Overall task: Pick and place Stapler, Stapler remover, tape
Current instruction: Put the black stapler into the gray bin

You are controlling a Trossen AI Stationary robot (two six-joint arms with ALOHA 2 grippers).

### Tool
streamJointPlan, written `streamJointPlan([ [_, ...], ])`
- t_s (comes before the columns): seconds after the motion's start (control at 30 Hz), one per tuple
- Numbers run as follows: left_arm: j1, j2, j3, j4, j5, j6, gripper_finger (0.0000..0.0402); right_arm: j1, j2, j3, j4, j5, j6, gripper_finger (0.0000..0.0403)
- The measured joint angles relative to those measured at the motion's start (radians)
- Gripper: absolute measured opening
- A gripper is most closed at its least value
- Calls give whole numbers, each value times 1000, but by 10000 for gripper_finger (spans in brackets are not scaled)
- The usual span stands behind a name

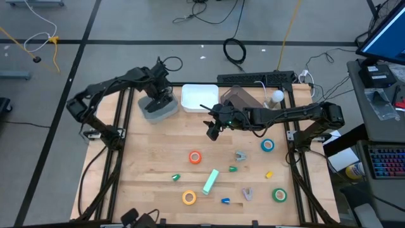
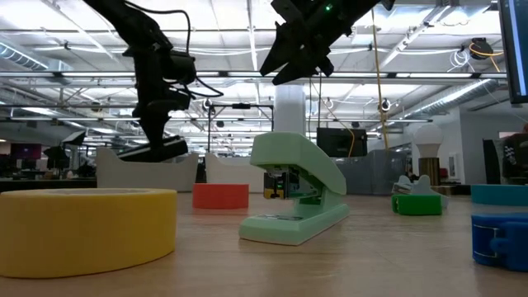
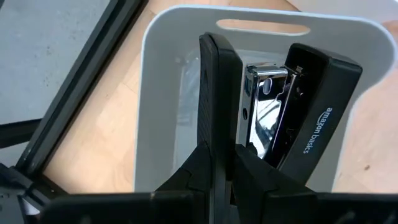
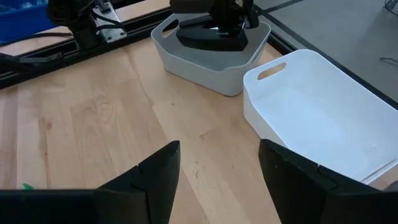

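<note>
Yellow tape (image 2: 82, 227) lies closest in the low view, well away from both tools. Left tool (image 3: 225, 163) is clenched on a black stapler (image 3: 292, 112), holding it above the grey bin (image 3: 155, 74) directly beneath. Right tool (image 4: 219, 168) hangs released above bare counter (image 4: 93, 118), the white bin (image 4: 323, 118) just ahead of it. Further out from it lie the mint stapler (image 1: 211, 181), orange tape (image 1: 195, 158), blue tape (image 1: 267, 145), green tape (image 1: 279, 194) and grey staple remover (image 1: 240, 155).
</note>
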Motion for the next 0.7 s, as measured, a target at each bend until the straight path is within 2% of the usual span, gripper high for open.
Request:
streamJointPlan([
  [0.7,-14,130,1,24,8,14,39,0,0,0,0,2,0,210],
])
